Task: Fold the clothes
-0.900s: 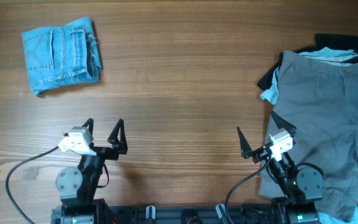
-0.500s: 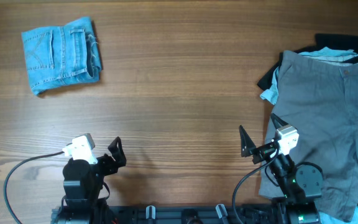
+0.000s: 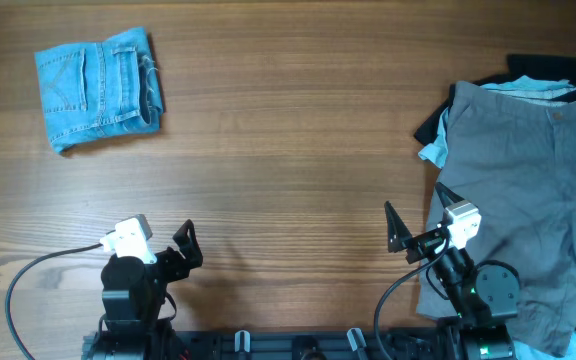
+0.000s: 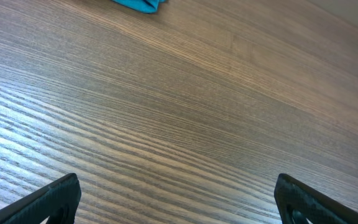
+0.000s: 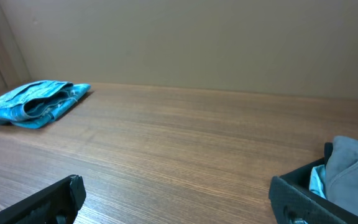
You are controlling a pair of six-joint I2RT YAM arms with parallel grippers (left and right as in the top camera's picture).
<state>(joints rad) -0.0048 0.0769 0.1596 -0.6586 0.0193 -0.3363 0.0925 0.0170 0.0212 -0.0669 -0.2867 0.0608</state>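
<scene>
Change, left arm: since just under a second ago the left gripper [image 4: 179, 208] has drawn back toward its base; over the last half-second it has not moved.
Change, right arm: the right gripper [image 3: 418, 222] shifted only slightly and is now stationary.
Change, garments: none has moved.
Meaning for task: judged a pause between garments. The folded light-blue denim shorts [image 3: 98, 88] appear finished; the pile is not started.
Left tool state: jaws spread wide, nothing between them, bare brown wooden table [image 3: 288, 150] below.
Right tool state: jaws spread wide, nothing held.
Location, next garment: the plain grey cotton shorts [image 3: 528, 190] lie flat at the table's right side, on top of a black garment [image 3: 543, 66] and a pale-blue garment [image 3: 434, 152]. Their left edge lies just beside the right gripper, and they run past the right edge of the overhead view.
Orientation, grey shorts: buttoned waistband toward the far edge, legs toward the robot.
Long axis, grey shorts: far-to-near.
Location, denim shorts: far left corner, well apart from both grippers.
Long axis, denim shorts: roughly left-to-right, slightly tilted.
</scene>
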